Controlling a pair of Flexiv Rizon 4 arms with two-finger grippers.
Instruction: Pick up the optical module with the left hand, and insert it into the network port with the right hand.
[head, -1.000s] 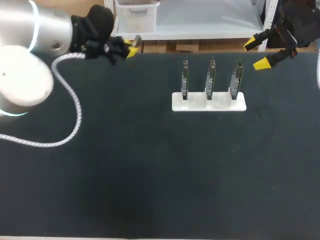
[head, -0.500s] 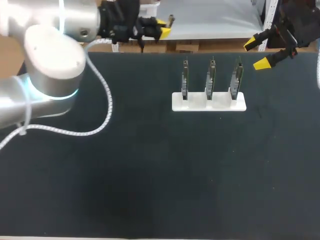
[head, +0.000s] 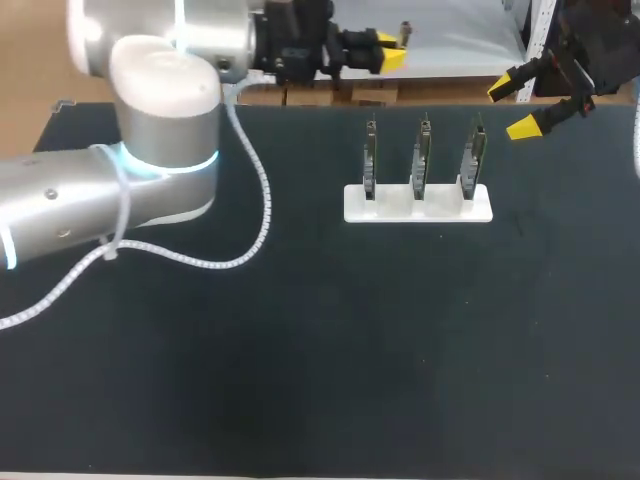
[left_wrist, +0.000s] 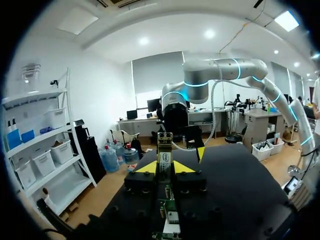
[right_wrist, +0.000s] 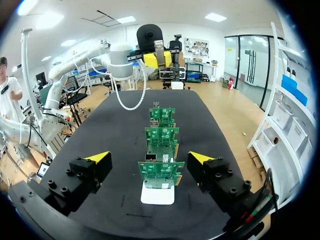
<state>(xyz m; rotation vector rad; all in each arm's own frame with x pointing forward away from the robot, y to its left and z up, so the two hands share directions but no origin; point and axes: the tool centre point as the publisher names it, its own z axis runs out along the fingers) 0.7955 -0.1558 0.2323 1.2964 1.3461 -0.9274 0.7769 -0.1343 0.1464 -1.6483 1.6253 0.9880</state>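
optical module (left_wrist: 164, 150): lower body hidden between the fingers of the left gripper (left_wrist: 164, 168) | head view: network port on the circuit boards (head: 422, 160) too small to tell | right arm (head: 600, 45): cut off at the corner | right wrist view: front board (right_wrist: 161, 174) half hides the two behind

Silver left arm (head: 150, 130), cyan-lit joint rings, white braided cable (head: 267, 205) attached; black left gripper (head: 388, 52), right gripper (head: 515, 107), yellow-tipped.

light: bright, overhead | shadows: seemingly faint on table (head: 300, 350) | glare: on left arm (head: 160, 75)
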